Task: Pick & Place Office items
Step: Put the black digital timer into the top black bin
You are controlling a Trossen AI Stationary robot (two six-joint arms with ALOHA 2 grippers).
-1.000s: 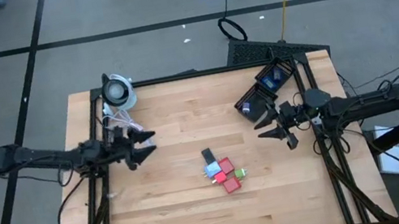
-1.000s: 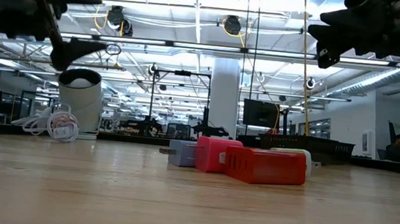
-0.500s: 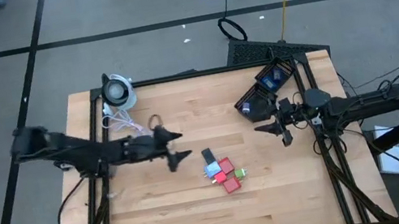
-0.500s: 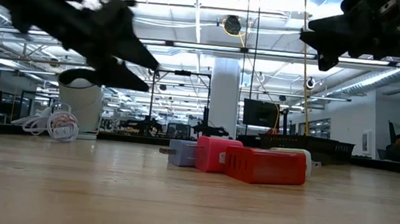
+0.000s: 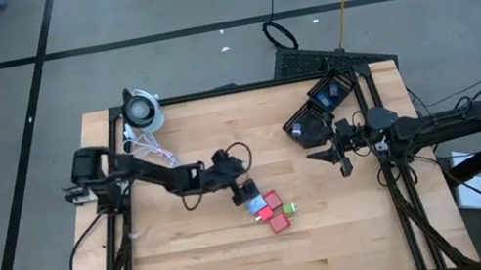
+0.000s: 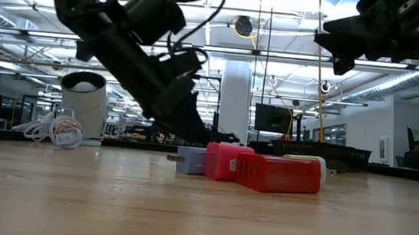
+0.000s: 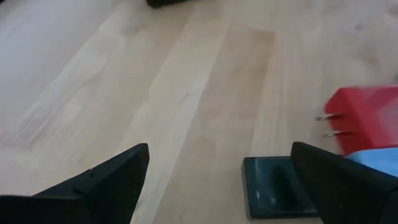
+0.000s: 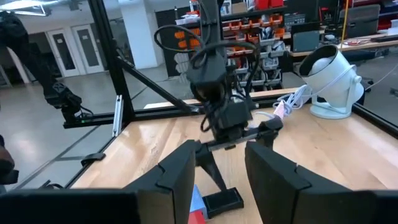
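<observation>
The office items lie in a small cluster at the table's middle: a black block [image 5: 251, 190], a blue one [image 5: 260, 207], red ones [image 5: 273, 199] and a green one [image 5: 290, 209]. My left gripper [image 5: 241, 188] reaches in from the left, slanting down, and stands open at the cluster's far left end. In the left wrist view the black block [image 7: 272, 193] lies on the wood between the fingers, close to one finger [image 7: 339, 186], with a red block [image 7: 367, 124] beyond. My right gripper [image 5: 331, 154] hovers open at the table's right, level and high above the wood.
A round white-and-black device [image 5: 142, 108] and a coiled white cable [image 5: 150, 151] sit at the far left corner. Dark boxes [image 5: 318, 107] lie at the far right. Bare wood [image 5: 203, 261] stretches along the near side.
My left gripper has swept from the table's left edge toward the right and down to the cluster, tipping from level to slanting down and rolling somewhat; its fingers stay apart. The blocks have not moved.
</observation>
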